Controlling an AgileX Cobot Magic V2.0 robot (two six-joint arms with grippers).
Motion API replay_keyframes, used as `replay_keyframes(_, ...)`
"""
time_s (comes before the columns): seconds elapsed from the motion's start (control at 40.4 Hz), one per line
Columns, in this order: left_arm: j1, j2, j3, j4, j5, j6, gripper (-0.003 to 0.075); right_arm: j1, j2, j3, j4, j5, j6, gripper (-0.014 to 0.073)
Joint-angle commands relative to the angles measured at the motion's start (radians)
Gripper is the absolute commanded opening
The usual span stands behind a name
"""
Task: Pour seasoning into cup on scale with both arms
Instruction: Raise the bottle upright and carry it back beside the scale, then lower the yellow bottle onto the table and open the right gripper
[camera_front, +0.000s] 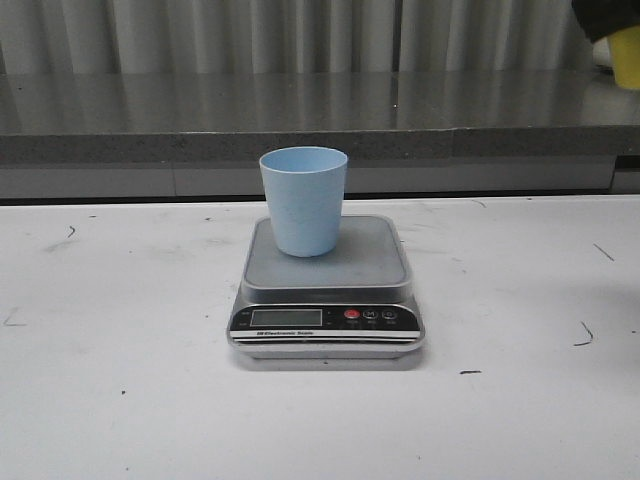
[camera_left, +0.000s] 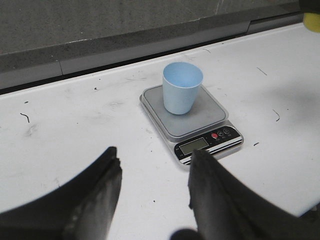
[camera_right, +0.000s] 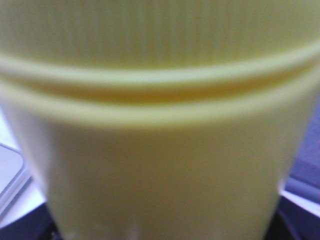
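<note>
while the pale blue cup stands upright on the scale, the scene reads as follows:

cup: the cup (camera_front: 303, 200) sits on the square metal platform, toward its rear half, open mouth up; from the left wrist view its inside looks bare.

scale: the scale (camera_front: 330, 300) rests flat on the white counter (camera_front: 110, 400), black front panel toward the robot, red button just right of the lcd display.

seasoning: a yellow piece of the seasoning bottle (camera_front: 626, 55) shows at the top right corner of the front view, off the counter and well apart from the cup; in the right wrist view the yellow body (camera_right: 160, 150), blurred, fills nearly the whole frame.

left gripper: the left gripper (camera_left: 152, 185) is held well back from the scale, out of the front view, fingers (camera_left: 97, 195) spread wide with nothing between them.

right gripper: a dark mass sits above the yellow piece in the front view; the fingers clamp the bottle.

backdrop: a grey ledge (camera_front: 300, 120) runs behind the counter.
</note>
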Motion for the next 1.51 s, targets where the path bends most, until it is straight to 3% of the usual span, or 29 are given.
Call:
replay_keyframes(0.0,0.002,0.007,-0.026,-0.003,-0.082,-0.009,0.0313,-0.092,-0.022,0.025,-0.007,-0.238,0.037,0.0348)
replay_keyframes(0.173,0.002,0.007,-0.026,-0.003,-0.082,-0.009,0.0313,-0.207,0.029,0.085,0.094,-0.436,-0.035,0.0337)
replay_keyframes(0.446,0.002,0.007,-0.026,-0.003,-0.082,-0.009,0.0313,-0.236,0.168,0.146,0.386,-0.672,-0.398,0.0337)
replay_keyframes(0.793,0.002,0.007,-0.026,-0.003,-0.082,-0.009,0.0313,-0.236,0.401,0.125,0.547,-0.91,-0.584,0.0341)
replay_keyframes(1.016,0.002,0.007,-0.026,-0.003,-0.082,-0.009,0.0313,-0.236,0.557,0.083,0.598,-1.097,-0.605,0.0342)
replay_keyframes(1.387,0.002,0.007,-0.026,-0.003,-0.082,-0.009,0.0313,-0.236,0.702,0.033,0.599,-1.14,-0.688,0.0344)
replay_keyframes(1.486,0.002,0.007,-0.026,-0.003,-0.082,-0.009,0.0313,-0.236,0.713,0.033,0.601,-1.124,-0.719,0.0391)
